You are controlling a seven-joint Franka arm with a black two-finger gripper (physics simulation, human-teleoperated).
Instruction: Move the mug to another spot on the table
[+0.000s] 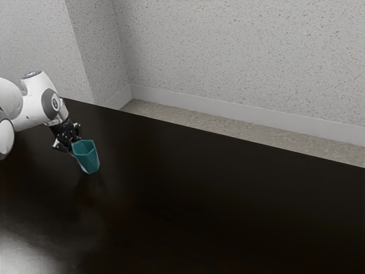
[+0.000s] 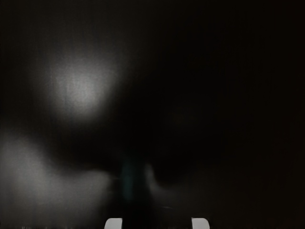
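Observation:
A teal mug (image 1: 88, 158) hangs tilted just above the dark table (image 1: 205, 200) at the exterior view's left. My black gripper (image 1: 73, 145) comes down from the upper left and has its fingers wide apart at the mug's rim, with the mug's body slanting down and to the right below the fingers. In the wrist view, two pale fingertips (image 2: 113, 223) show at the lower edge, and a faint teal reflection (image 2: 127, 177) of the mug lies on the glossy table surface under the hand.
The dark glossy table stretches wide toward the exterior view's right and front. Beyond its far edge are a beige floor strip (image 1: 245, 128) and a speckled wall (image 1: 239, 51) with a white baseboard.

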